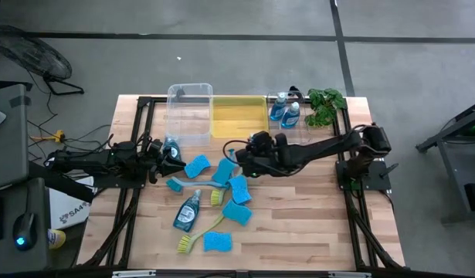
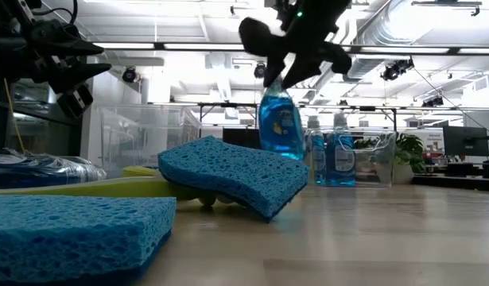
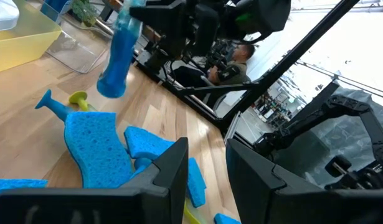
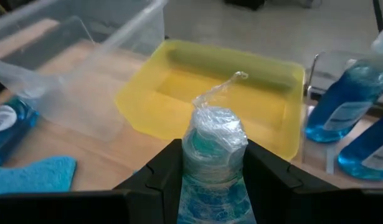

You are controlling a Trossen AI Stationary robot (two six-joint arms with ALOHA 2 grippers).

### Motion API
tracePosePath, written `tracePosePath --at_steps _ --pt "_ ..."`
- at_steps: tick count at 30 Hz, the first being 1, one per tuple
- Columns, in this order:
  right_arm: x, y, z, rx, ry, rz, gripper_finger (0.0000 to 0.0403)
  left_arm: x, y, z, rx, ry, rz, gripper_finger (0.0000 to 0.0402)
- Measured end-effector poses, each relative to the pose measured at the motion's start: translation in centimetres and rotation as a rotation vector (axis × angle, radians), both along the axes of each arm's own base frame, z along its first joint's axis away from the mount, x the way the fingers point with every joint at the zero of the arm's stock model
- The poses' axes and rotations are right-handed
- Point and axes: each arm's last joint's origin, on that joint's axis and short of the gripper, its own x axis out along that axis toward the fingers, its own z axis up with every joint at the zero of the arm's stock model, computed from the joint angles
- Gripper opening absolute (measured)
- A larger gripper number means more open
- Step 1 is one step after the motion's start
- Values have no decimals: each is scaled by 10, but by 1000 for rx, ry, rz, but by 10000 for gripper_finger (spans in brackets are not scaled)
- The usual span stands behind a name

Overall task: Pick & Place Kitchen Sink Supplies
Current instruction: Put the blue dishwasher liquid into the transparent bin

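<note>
Right pincer [image 4: 207, 163] lifts a soap bottle [image 4: 211, 155] clear of the bench [image 1: 314, 232].
Gripped by its neck, near the yellow bin [image 1: 239, 117] at upper centre; left pincer [image 1: 169, 153], centre-left, holds nothing.

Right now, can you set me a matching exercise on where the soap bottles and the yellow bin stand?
1 yellow bin
2 bottle in right end effector
3 bottle beside brushes
4 bottle pair by plant

A standing in clear bin
B lying on table
C lifted above table
D empty

Pairs: 1-D, 2-C, 3-B, 4-A
</note>
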Motion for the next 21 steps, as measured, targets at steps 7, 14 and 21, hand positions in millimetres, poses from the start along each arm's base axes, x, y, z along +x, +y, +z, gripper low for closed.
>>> tracePosePath --at_steps 7,14,21 --pt "-31 -3 10 -101 -40 -55 132 0 0 0 0 0 0 105" --pt "-58 -7 25 -170 -80 -63 132 0 0 0 0 0 0 105" --pt "-91 -13 33 -228 -91 -91 132 0 0 0 0 0 0 105"
